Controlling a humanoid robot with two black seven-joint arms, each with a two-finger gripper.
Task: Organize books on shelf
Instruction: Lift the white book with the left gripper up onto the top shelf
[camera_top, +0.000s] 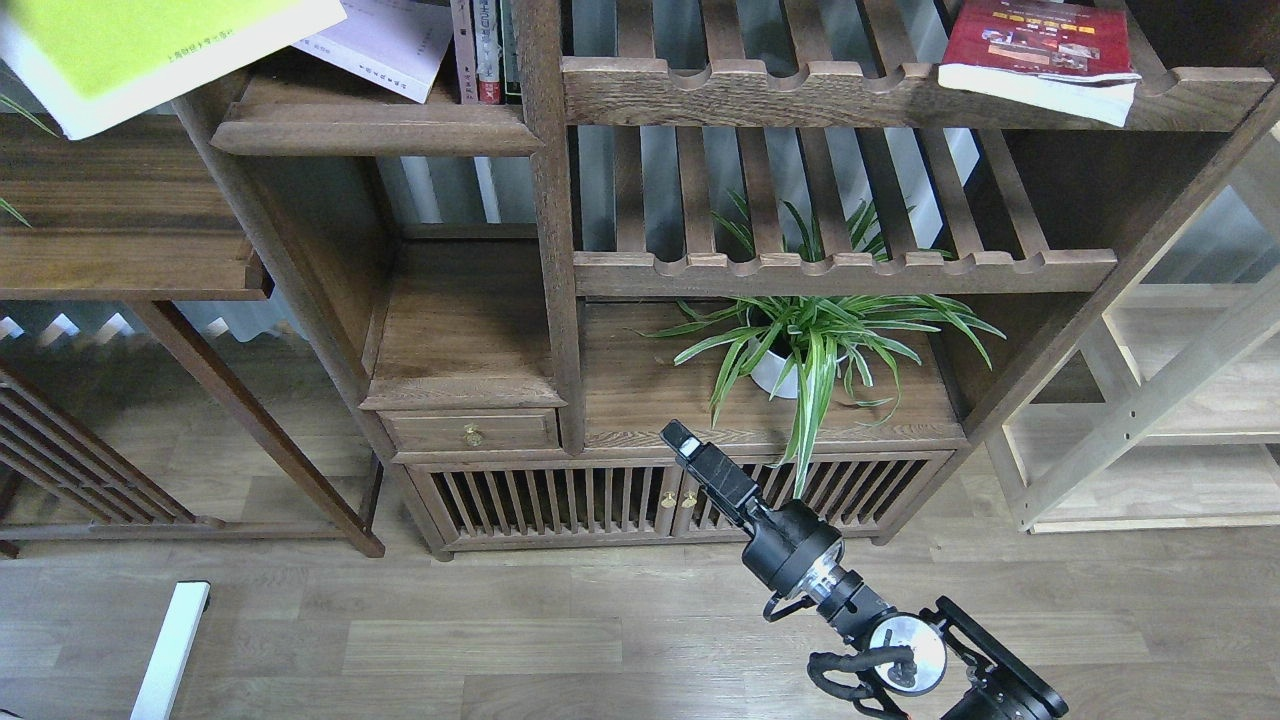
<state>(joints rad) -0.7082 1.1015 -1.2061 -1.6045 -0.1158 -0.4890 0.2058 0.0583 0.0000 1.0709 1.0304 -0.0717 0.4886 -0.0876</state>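
The yellow-green book (150, 45) hangs tilted at the top left corner, partly cut off by the frame edge, with its lower corner over the dark side table at left. My left gripper is out of view. A pale lavender-white book (385, 45) lies slanted on the solid dark-brown shelf, beside several upright spines (487, 50). The dark red book (1040, 55) lies on the upper slatted rack at the right. My right gripper (682, 443) is low in front of the cabinet, empty; its fingers cannot be told apart.
A potted spider plant (810, 350) stands on the cabinet top below the lower slatted rack (840, 270). A small drawer (470, 430) and slatted doors are beneath. A dark side table (110, 220) is at left, a pale wood rack (1170, 400) at right.
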